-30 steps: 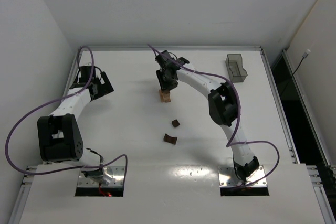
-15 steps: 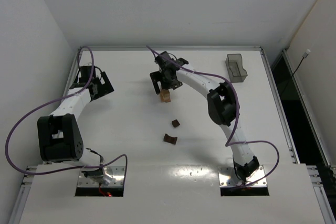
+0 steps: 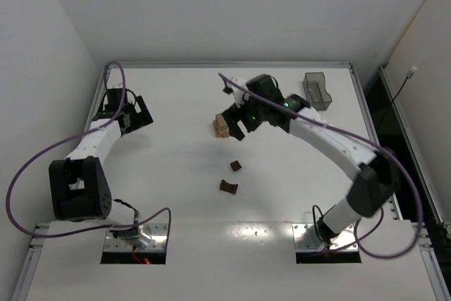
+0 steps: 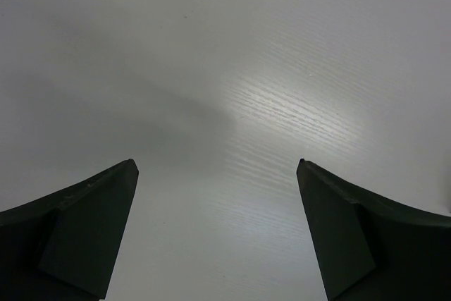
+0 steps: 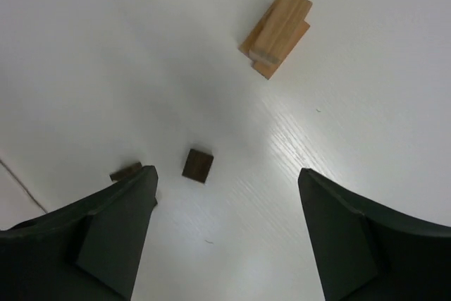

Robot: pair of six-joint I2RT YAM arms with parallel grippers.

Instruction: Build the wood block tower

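My white table (image 3: 176, 174) carries a small stack of tan blocks (image 3: 222, 127) near its middle. Nearer my bases lie a dark cube (image 3: 236, 166) and a dark brown piece (image 3: 227, 187), apart from each other. A clear grey bin (image 3: 317, 91) stands far right.

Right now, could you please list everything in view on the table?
Stack of light tan wooden blocks: one, tan, table centre.
Small dark brown wooden cube: one, dark brown, nearer than the stack.
Second dark brown wooden piece: one, dark brown, nearest the bases.
Clear grey plastic bin: one, grey, far right.
White table: one, white, under everything.
Left fingers: two, black, open, far left.
Right fingers: two, black, open, beside the stack.
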